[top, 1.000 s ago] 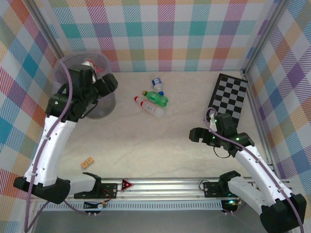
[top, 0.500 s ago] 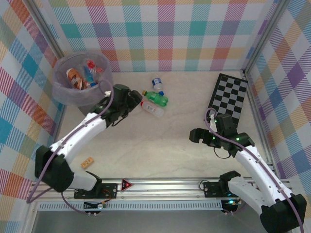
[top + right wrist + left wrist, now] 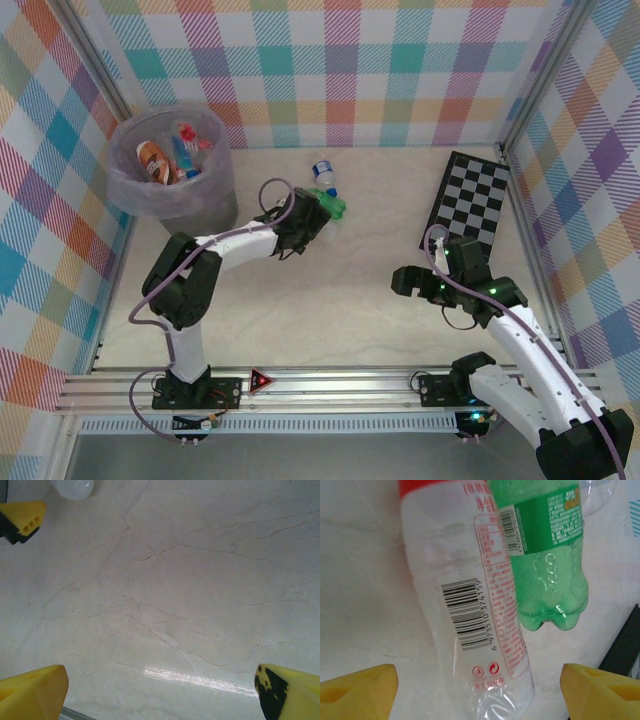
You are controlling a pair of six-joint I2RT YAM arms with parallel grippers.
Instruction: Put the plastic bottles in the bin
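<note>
My left gripper is stretched out low over the bottles in the middle of the table. In the left wrist view it stands open, its yellow fingertips either side of the base of a clear red-white labelled bottle lying flat. They are apart from it. A green bottle lies against that one, its end showing from above. A clear blue-capped bottle lies just beyond. The bin at the far left holds several bottles. My right gripper hangs open over bare table.
A black-and-white checkerboard lies at the far right, just beyond my right arm. Checked walls close in the back and both sides. An aluminium rail runs along the near edge. Bare table lies between the two arms.
My left arm has swung from over the bin to the middle bottles and come down around the red-white one, its jaws a little wider. The right arm has not moved.
</note>
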